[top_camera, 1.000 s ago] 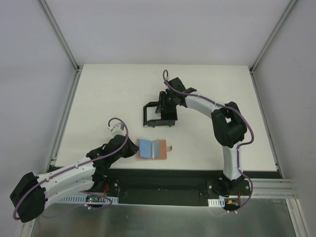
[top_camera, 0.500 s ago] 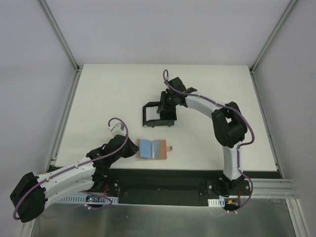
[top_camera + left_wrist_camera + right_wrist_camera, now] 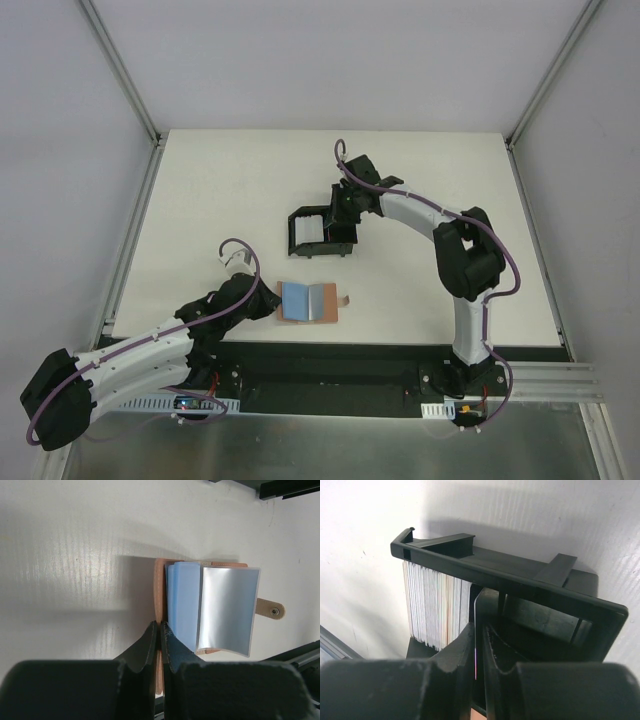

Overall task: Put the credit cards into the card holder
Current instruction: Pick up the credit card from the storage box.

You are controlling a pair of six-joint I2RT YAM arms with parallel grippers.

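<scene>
The tan card holder lies open near the table's front edge, its snap tab pointing right. Light blue sleeve pages and a clear plastic one lie on its inner face. My left gripper is shut on the card holder's left edge, the jaws pinching the leather. My right gripper is inside the black open-sided box. It is shut on a thin card seen edge-on, beside an upright stack of cards.
The black box stands mid-table behind the card holder, with its white stack of cards at its left end. Metal frame rails run along the table's left and right sides.
My right gripper has shifted a little back and to the right in the box, uncovering the white stack of cards. The left gripper and the card holder have not moved.
</scene>
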